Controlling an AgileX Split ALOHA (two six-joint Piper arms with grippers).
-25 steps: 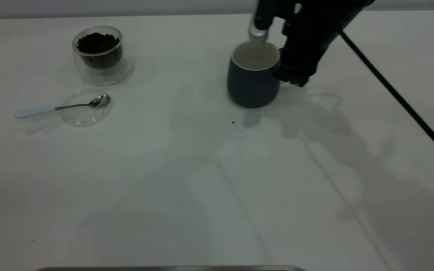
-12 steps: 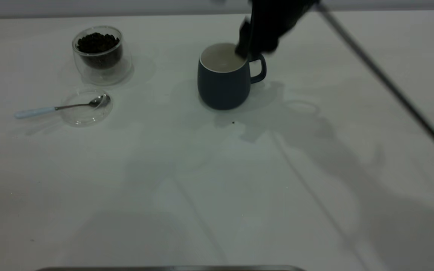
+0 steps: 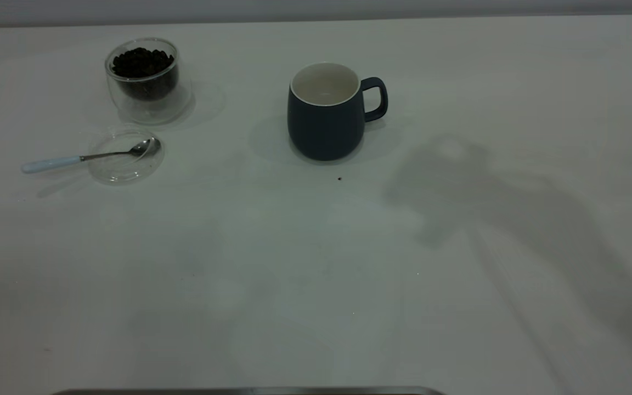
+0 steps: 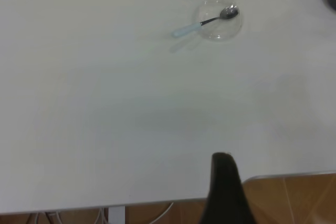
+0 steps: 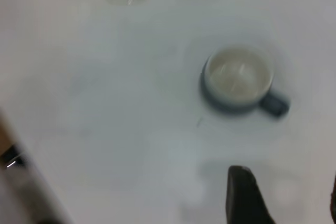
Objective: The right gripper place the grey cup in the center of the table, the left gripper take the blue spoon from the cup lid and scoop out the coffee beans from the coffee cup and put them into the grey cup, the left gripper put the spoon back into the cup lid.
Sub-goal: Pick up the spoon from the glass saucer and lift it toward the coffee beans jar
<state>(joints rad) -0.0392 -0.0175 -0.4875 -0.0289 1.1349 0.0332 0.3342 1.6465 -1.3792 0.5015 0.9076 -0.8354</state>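
The grey cup (image 3: 324, 112) stands upright and empty near the middle of the table (image 3: 316, 263), its handle to the right. It also shows in the right wrist view (image 5: 239, 80). The right gripper (image 5: 286, 182) hovers open above the table beside the cup, touching nothing. The coffee cup (image 3: 143, 79), filled with coffee beans (image 3: 141, 61), stands at the back left. The blue spoon (image 3: 91, 156) lies with its bowl in the cup lid (image 3: 124, 159) and its handle out to the left. The left gripper (image 4: 281, 182) is far from the spoon (image 4: 205, 22), over the table's edge, with one finger (image 4: 226, 192) showing.
Neither arm shows in the exterior view; only the right arm's shadow lies on the table right of the cup. A tiny dark speck (image 3: 339, 178) lies just in front of the cup. A metal edge (image 3: 250, 390) runs along the table's front.
The right gripper carried the grey cup leftward, set it down, let go and rose out of the exterior view. The cup stays where it was set.
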